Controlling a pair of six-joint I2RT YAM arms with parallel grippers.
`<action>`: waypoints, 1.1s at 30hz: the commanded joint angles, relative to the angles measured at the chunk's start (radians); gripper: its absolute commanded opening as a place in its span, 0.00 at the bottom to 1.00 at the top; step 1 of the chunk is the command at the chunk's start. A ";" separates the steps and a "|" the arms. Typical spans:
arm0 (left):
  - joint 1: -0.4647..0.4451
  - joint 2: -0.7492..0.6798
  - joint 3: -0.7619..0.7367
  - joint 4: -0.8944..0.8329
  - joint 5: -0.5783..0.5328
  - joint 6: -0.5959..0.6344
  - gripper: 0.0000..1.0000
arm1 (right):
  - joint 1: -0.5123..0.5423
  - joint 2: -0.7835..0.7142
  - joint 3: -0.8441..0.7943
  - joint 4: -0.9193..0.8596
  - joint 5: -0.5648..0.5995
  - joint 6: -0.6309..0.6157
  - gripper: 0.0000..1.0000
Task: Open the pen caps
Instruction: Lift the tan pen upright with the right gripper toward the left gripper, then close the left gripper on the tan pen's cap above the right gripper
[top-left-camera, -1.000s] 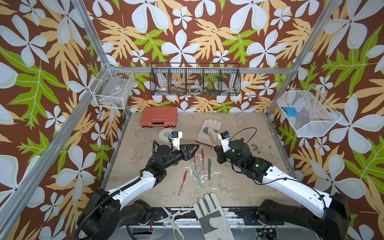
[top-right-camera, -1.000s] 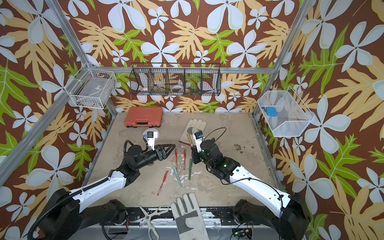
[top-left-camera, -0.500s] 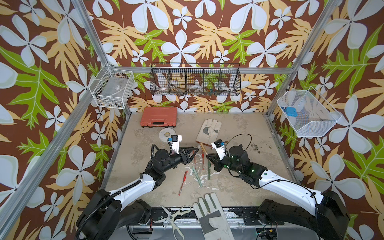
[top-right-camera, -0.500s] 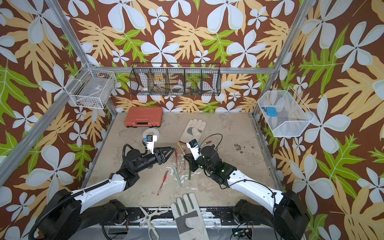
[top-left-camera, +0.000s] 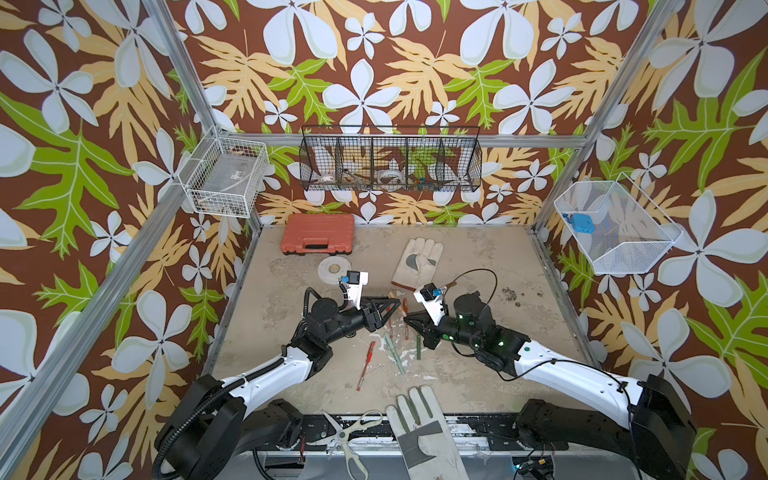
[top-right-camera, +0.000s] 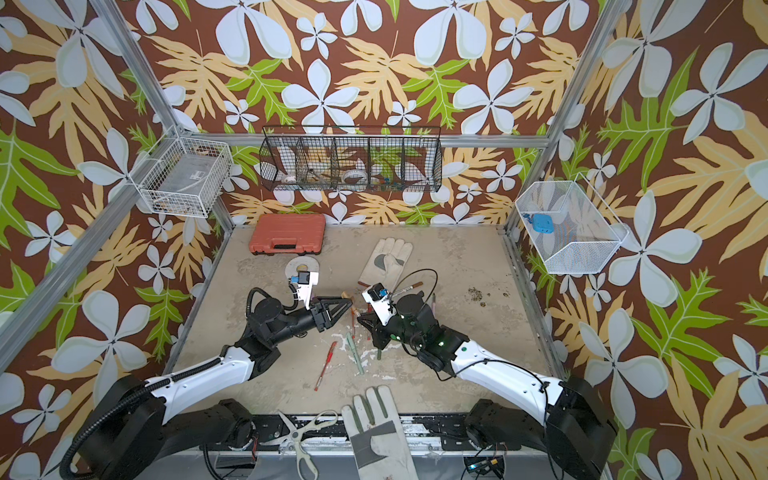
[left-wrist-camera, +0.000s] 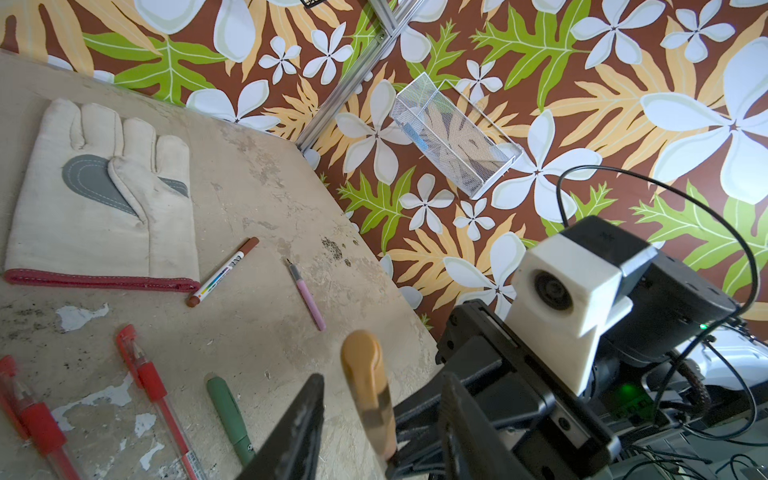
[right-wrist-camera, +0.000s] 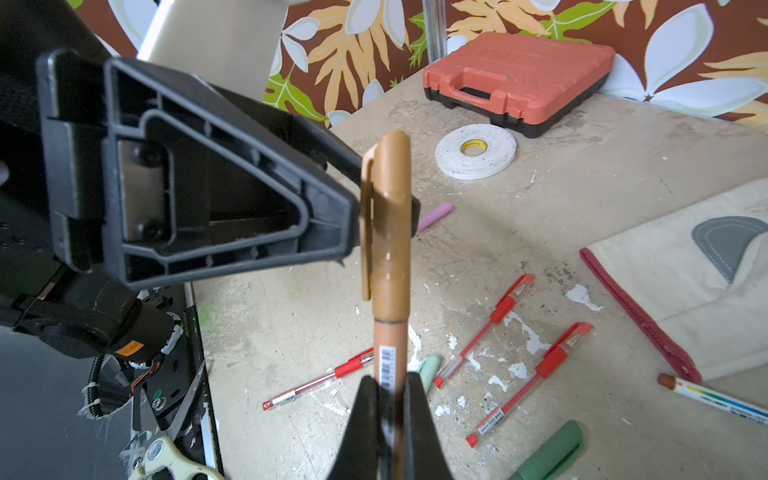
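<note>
My right gripper (right-wrist-camera: 390, 380) is shut on the barrel of the gold pen (right-wrist-camera: 390, 332) and holds it off the table. The gold cap (right-wrist-camera: 388, 199) is on that pen. It stands between the fingers of my left gripper (left-wrist-camera: 382, 380), which is open, with a gap on each side of the cap (left-wrist-camera: 361, 365). Both grippers meet mid-table in both top views, the left (top-left-camera: 397, 301) and the right (top-left-camera: 409, 320). On the table lie red pens (right-wrist-camera: 484, 328), a dark green pen (left-wrist-camera: 230, 415), a bare-tipped pink pen (left-wrist-camera: 307, 297), a pink cap (right-wrist-camera: 436, 214) and a brown-ended white marker (left-wrist-camera: 224, 270).
An orange case (top-left-camera: 318, 239) and a tape roll (top-left-camera: 334, 269) sit at the back left. One work glove (top-left-camera: 417, 259) lies behind the grippers. A second glove (top-left-camera: 424, 432) and scissors (top-left-camera: 349, 432) lie at the front edge. Wire baskets hang on the walls.
The right gripper has carried the gold pen leftward to the left gripper. The left gripper's jaws have narrowed around the cap.
</note>
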 joint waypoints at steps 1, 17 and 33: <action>0.000 0.007 0.002 0.049 0.028 -0.009 0.45 | 0.004 0.011 0.005 0.037 -0.016 -0.010 0.02; 0.000 0.022 -0.003 0.060 0.025 -0.007 0.04 | 0.016 0.004 0.008 0.037 -0.010 -0.018 0.19; -0.002 0.017 -0.025 0.112 0.078 0.074 0.00 | -0.039 -0.070 -0.043 0.063 -0.209 -0.029 0.39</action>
